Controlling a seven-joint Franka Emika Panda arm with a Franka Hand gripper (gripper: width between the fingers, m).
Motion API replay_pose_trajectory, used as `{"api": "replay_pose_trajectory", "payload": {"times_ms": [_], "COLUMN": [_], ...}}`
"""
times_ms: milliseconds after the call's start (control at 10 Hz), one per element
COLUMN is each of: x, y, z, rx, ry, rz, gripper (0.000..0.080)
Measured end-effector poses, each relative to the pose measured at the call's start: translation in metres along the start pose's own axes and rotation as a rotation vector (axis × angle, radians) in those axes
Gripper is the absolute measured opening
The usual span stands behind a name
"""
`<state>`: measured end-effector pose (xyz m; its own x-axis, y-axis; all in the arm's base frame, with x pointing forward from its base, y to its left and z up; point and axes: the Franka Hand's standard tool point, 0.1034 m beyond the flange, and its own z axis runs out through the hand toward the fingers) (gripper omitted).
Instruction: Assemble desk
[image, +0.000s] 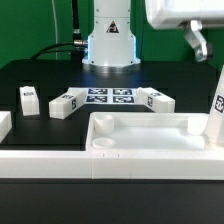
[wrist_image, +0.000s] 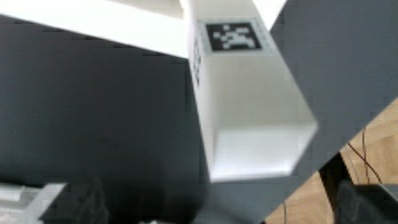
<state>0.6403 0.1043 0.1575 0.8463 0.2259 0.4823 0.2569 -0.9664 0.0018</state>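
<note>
now the claw (image: 203, 52) hangs high at the exterior view's right, released and grasping nothing; its jaws seem spread wide, though only one light grey finger shows clearly there, so the width is hard to judge. just below it, and apart from it, the corner leg (image: 217, 105) stands upright at the right end of the tabletop (image: 150, 148), cut off by the picture's edge, with part of its black-and-white tag showing. the tabletop lies on the black surface (image: 40, 75) toward the front, rim up, with a round socket visible in its left corner. in the wrist view the corner leg (wrist_image: 240, 95) runs long and white with its tag facing the camera, meeting a white rimmed part that is probably the tabletop. behind the tabletop the marker board (image: 110, 97) lies flat in the middle. the far-left leg (image: 29, 98) sits well to the board's left, the second leg (image: 65, 103) lies just beside the board's left edge, and the third leg (image: 155, 100) lies just beside its right edge. a long white rail (image: 50, 160) stretches across the front. the robot base (image: 108, 45) stands behind the board.
</note>
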Motion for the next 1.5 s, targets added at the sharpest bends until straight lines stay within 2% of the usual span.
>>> {"api": "replay_pose_trajectory", "payload": {"times_ms": [200, 400, 500, 600, 700, 900, 1000, 1100, 1300, 1500], "x": [-0.007, -0.006, -0.013, -0.015, -0.010, -0.017, -0.014, -0.019, -0.017, -0.015], "y": [-0.001, -0.002, -0.006, -0.014, -0.016, -0.015, -0.009, -0.011, -0.011, -0.014], "z": [0.006, 0.007, 0.010, 0.010, 0.010, 0.013, 0.014, 0.013, 0.015, 0.016], "rx": [0.004, 0.009, 0.018, 0.036, 0.043, 0.068, 0.081, 0.089, 0.087, 0.060], "ry": [-0.020, -0.035, -0.078, -0.173, -0.207, -0.350, -0.368, -0.434, -0.428, -0.434], "rz": [0.001, 0.002, 0.025, 0.053, 0.063, 0.052, 0.013, 0.030, 0.035, 0.105], "gripper": [0.0649, 0.0649, 0.0649, 0.0649, 0.0649, 0.0649, 0.0649, 0.0649, 0.0649, 0.0649]}}
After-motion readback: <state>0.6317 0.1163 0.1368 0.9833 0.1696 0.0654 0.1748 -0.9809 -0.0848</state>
